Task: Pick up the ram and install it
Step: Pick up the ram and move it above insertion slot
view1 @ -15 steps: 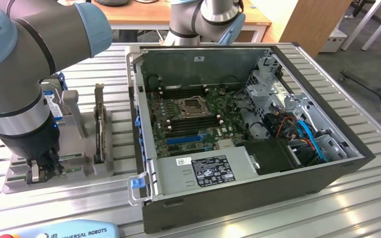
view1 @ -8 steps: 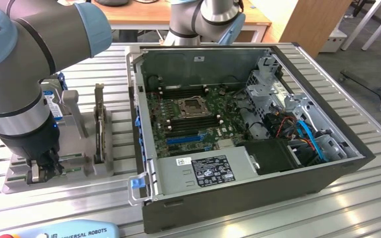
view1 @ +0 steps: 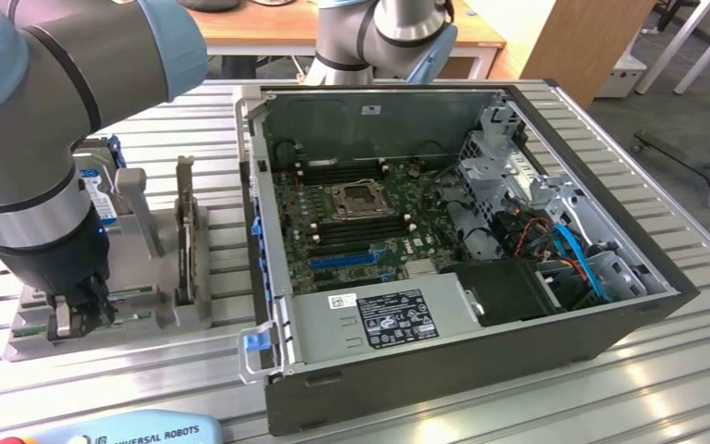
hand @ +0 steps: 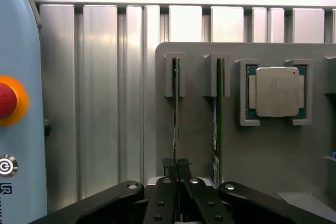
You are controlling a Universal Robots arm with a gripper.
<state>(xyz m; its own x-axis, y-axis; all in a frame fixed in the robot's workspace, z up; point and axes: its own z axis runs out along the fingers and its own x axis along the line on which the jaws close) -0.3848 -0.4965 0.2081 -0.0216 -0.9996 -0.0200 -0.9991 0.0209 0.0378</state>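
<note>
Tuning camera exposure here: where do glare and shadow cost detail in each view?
Exterior view: glare streaks on the table, computer case interior softly lit. Wrist view: table slats shine, while the ram and the gripper closed on it sit dark.

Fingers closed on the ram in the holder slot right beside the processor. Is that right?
No. The wrist view shows the fingers closed on the ram in the far slot, the one away from the processor. The near slot beside the processor holds another stick, untouched.
</note>
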